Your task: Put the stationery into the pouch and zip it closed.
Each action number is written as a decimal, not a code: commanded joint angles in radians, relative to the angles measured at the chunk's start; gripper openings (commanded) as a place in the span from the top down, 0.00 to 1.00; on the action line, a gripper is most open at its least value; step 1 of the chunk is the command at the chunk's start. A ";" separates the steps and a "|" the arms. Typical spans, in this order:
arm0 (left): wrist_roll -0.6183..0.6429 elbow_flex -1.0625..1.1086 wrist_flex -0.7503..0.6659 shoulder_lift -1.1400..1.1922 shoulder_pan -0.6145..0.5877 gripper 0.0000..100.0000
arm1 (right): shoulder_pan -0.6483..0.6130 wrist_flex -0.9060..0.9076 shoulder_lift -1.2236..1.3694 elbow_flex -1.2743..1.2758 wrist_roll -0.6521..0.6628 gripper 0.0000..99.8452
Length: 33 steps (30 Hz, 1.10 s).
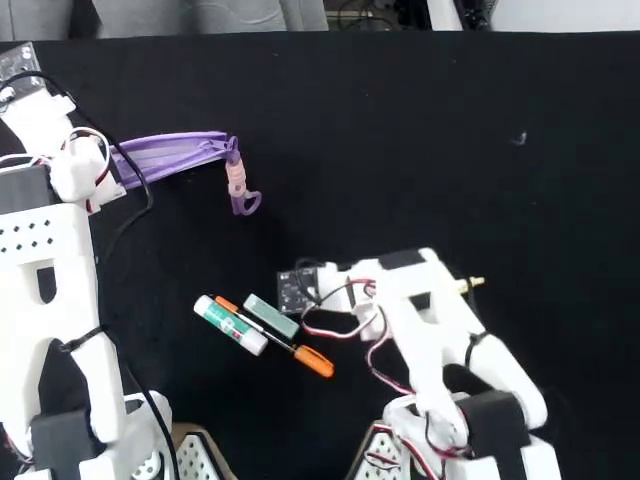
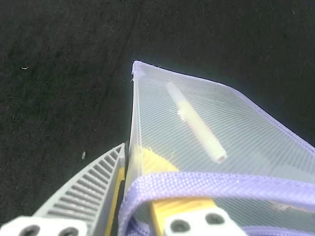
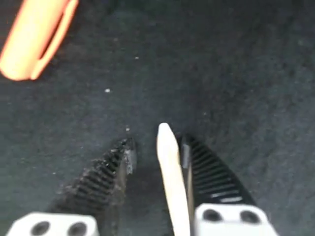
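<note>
L: I see my left gripper (image 2: 134, 158) clamped on the pouch (image 2: 236, 147) edge, far left (pale pen (image 2: 197, 123) inside) | R: right gripper (image 3: 156, 147) fingers narrowly apart, low beside orange pen (image 3: 34, 39), glue stick (image 1: 230, 325), eraser (image 1: 271, 315)

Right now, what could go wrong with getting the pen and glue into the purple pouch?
1. The left gripper pinches the pouch by one edge, so it might slip out or sag.
2. The glue stick, eraser and orange pen lie touching in a bunch. The right gripper, close beside them, might knock them apart or grab two at once.
</note>
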 commanded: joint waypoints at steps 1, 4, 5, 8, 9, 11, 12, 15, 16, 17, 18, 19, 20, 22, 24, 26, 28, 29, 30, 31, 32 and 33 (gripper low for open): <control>-0.006 0.001 -0.025 0.009 -0.001 0.97 | 0.020 -0.015 0.021 -0.067 0.002 0.92; -0.006 0.002 -0.025 0.009 -0.002 0.97 | 0.028 -0.015 0.022 -0.097 -0.017 0.97; -0.006 0.002 -0.025 0.009 -0.002 0.97 | 0.035 -0.015 0.024 -0.108 -0.026 0.97; -0.006 0.002 -0.025 0.009 -0.001 0.97 | 0.074 -0.018 0.022 -0.133 -0.026 0.97; -0.006 0.002 -0.025 0.009 -0.001 0.97 | 0.084 -0.034 0.022 -0.133 -0.026 0.97; -0.006 0.002 -0.025 0.011 -0.001 0.97 | 0.110 -0.087 0.021 -0.133 -0.028 0.97; -0.006 0.002 -0.025 0.011 -0.001 0.97 | 0.124 -0.118 0.021 -0.133 -0.031 0.97; -0.006 0.002 -0.025 0.011 -0.001 0.97 | 0.155 -0.180 0.021 -0.150 -0.032 0.97; -0.006 0.002 -0.025 0.011 -0.001 0.97 | 0.160 -0.184 0.021 -0.163 -0.032 0.97; -0.006 0.002 -0.025 0.011 -0.001 0.97 | 0.166 -0.183 0.021 -0.183 -0.034 0.98; -0.006 0.002 -0.025 0.011 -0.001 0.97 | 0.169 -0.183 0.021 -0.208 -0.035 0.98; -0.006 0.002 -0.025 0.011 0.001 0.97 | 0.172 -0.183 0.021 -0.231 -0.051 0.98; -0.006 0.002 -0.025 0.011 0.001 0.97 | 0.172 -0.192 0.021 -0.259 -0.086 0.98; -0.006 0.002 -0.025 0.011 0.001 0.97 | 0.170 -0.196 0.021 -0.328 -0.195 0.98; -0.006 0.002 -0.025 0.011 0.001 0.97 | 0.170 -0.213 0.021 -0.394 -0.310 0.98; -0.006 0.002 -0.023 0.011 0.001 0.97 | 0.172 -0.235 0.021 -0.453 -0.394 0.98; -0.005 0.002 -0.018 0.011 0.002 0.97 | 0.172 -0.250 0.021 -0.503 -0.448 0.98; -0.005 0.002 -0.017 0.011 0.010 0.97 | 0.170 -0.256 0.021 -0.524 -0.470 0.98; -0.005 0.002 -0.017 0.011 0.025 0.97 | 0.167 -0.261 0.021 -0.544 -0.488 0.99; -0.005 0.002 -0.015 0.011 0.039 0.97 | 0.164 -0.264 0.021 -0.564 -0.516 0.99; -0.005 0.001 -0.015 0.011 0.058 0.97 | 0.163 -0.264 0.021 -0.585 -0.552 0.99; -0.005 -0.001 -0.015 0.011 0.081 0.97 | 0.161 -0.264 0.021 -0.610 -0.601 0.99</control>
